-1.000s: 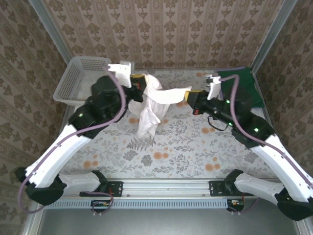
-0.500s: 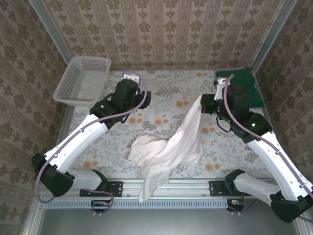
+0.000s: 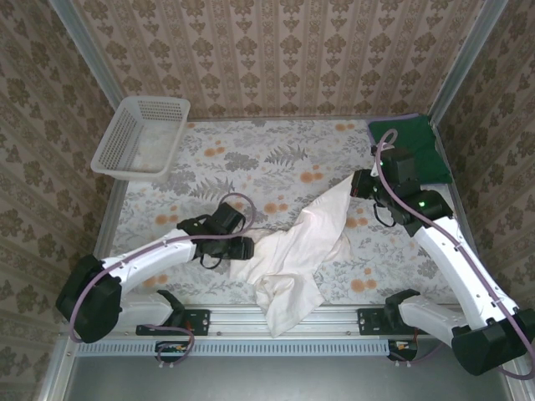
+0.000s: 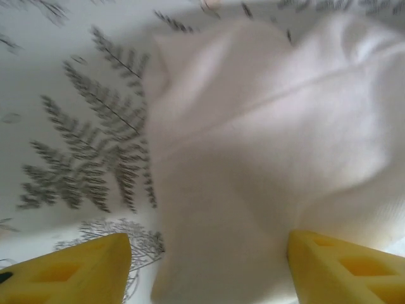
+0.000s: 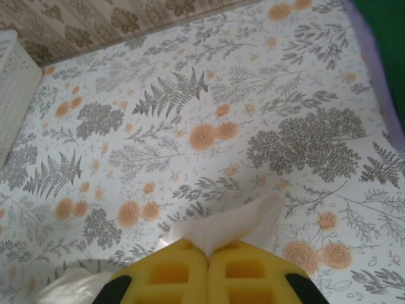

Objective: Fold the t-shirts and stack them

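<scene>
Two cloth garments lie on the floral-printed tabletop (image 3: 251,159). The cream-white t-shirt (image 3: 301,246) sprawls crumpled near the middle front, and its lower end droops over the near edge. The dark green t-shirt with purplish edging (image 3: 430,138) rests at the far right corner, well apart from the cream one.

The left gripper (image 3: 245,249) sits low at the cream shirt's left side. In the wrist view its yellow fingers (image 4: 69,266) stand wide apart with the cloth (image 4: 266,126) spread between them (nothing clamped).

The right gripper (image 3: 358,184) is pinched tight on a corner of the cream shirt, and a tuft of fabric (image 5: 234,228) pokes out above the closed pads. A white plastic mesh basket (image 3: 117,138) stands at the far left corner.
</scene>
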